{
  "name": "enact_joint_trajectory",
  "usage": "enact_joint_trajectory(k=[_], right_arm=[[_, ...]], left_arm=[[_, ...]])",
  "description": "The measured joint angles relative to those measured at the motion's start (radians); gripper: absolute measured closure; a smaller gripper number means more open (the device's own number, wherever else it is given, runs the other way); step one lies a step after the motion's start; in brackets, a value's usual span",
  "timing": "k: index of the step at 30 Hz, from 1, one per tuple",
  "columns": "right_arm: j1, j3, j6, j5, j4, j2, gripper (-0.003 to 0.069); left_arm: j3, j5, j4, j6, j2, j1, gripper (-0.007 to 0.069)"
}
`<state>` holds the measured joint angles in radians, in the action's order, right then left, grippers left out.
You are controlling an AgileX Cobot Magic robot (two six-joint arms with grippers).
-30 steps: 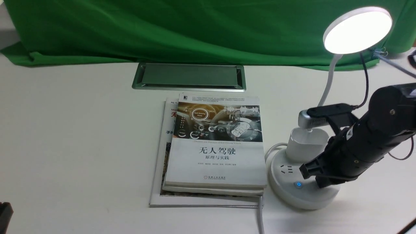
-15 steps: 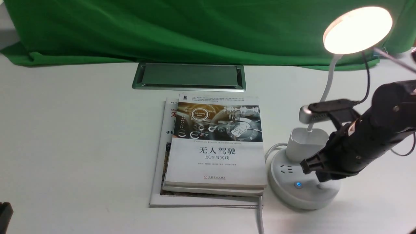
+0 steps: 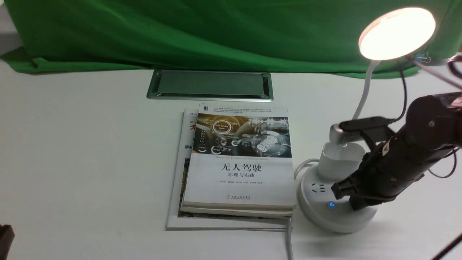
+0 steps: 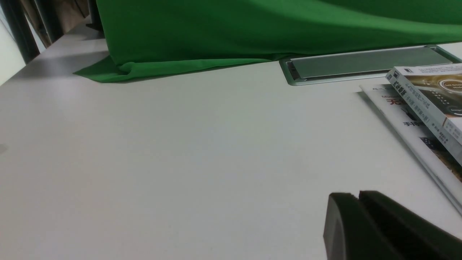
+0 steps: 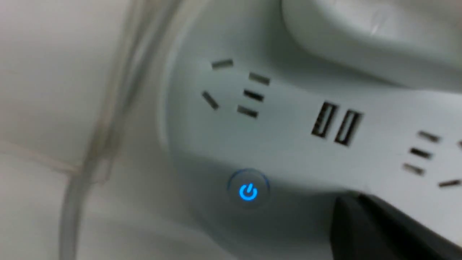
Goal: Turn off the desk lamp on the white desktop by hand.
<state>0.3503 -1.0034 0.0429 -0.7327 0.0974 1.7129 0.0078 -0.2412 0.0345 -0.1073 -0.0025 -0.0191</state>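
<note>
The desk lamp [image 3: 337, 220] stands near the right edge of the counter [image 3: 90, 162], just beside the books [image 3: 240, 173], its head [image 3: 397, 34] lit and leaning out over the far right part. The right tool [image 3: 355, 206] reaches in from the right edge, tip down at the base, its fingers together with nothing between them. The left tool [image 4: 355, 195] is by the near left corner, clenched and empty.

The likeliest fault is a press on the wrong spot. The blue-lit power button [image 5: 248, 191] is in plain sight beside the tip, while whatever lies beneath the tip is hidden; if that is a second button, it may only change the light, or it may be the one wanted, and the views do not settle which. A light touch could fail to register, and a second tap could switch the lamp back on.

Pushing too hard or at a slant might slide or tip the round base, since nothing is seen bracing it. The wrist camera [image 3: 341, 133] sits close above the cup-like holder [image 3: 341, 162] and the neck [image 3: 364, 94], so a lower or more tilted wrist could knock either. The arm's loose cable [image 3: 404, 94] might also snag the neck on withdrawal.
</note>
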Motion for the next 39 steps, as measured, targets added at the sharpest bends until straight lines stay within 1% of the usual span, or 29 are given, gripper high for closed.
enact_joint_trajectory(k=[9,12,16,19,20,23,26,28,29,30,31,33,39], right_arm=[[-0.001,-0.006,0.005,-0.003,0.001,-0.004,0.062],[-0.001,0.006,0.004,-0.028,0.001,-0.062,0.0622],[-0.001,0.045,-0.004,-0.049,0.0,-0.189,0.0622],[-0.001,0.113,-0.013,-0.056,-0.001,-0.315,0.0622],[-0.001,0.161,-0.018,-0.06,-0.001,-0.391,0.0622],[-0.001,0.213,-0.02,-0.066,-0.001,-0.467,0.0622],[-0.001,0.285,-0.023,-0.098,-0.001,-0.623,0.0622],[-0.001,0.31,-0.024,-0.128,-0.002,-0.718,0.0621],[-0.001,0.311,-0.024,-0.128,-0.002,-0.726,0.0621],[-0.001,0.314,-0.024,-0.131,-0.002,-0.795,0.0621],[-0.001,0.314,-0.024,-0.13,-0.002,-0.795,0.0621],[-0.001,0.314,-0.024,-0.107,-0.002,-0.884,0.0621],[0.0,0.316,-0.024,-0.028,-0.008,-1.021,0.0621]], left_arm=[[0.0,0.0,0.0,0.0,0.0,0.0,0.0605],[0.0,0.0,0.0,0.0,0.0,0.0,0.0605],[0.0,0.0,0.0,0.0,0.0,0.0,0.0605],[0.0,0.0,0.0,0.0,0.0,0.0,0.0605],[0.0,0.0,0.0,0.0,0.0,0.0,0.0605],[0.0,0.0,0.0,0.0,0.0,0.0,0.0605],[0.0,0.0,0.0,0.0,0.0,0.0,0.0605],[0.0,0.0,0.0,0.0,0.0,0.0,0.0605],[0.0,0.0,0.0,0.0,0.0,0.0,0.0605],[0.0,0.0,0.0,0.0,0.0,0.0,0.0605],[0.0,0.0,0.0,0.0,0.0,0.0,0.0605],[0.0,0.0,0.0,0.0,0.0,0.0,0.0605],[0.0,0.0,0.0,0.0,0.0,0.0,0.0605]])
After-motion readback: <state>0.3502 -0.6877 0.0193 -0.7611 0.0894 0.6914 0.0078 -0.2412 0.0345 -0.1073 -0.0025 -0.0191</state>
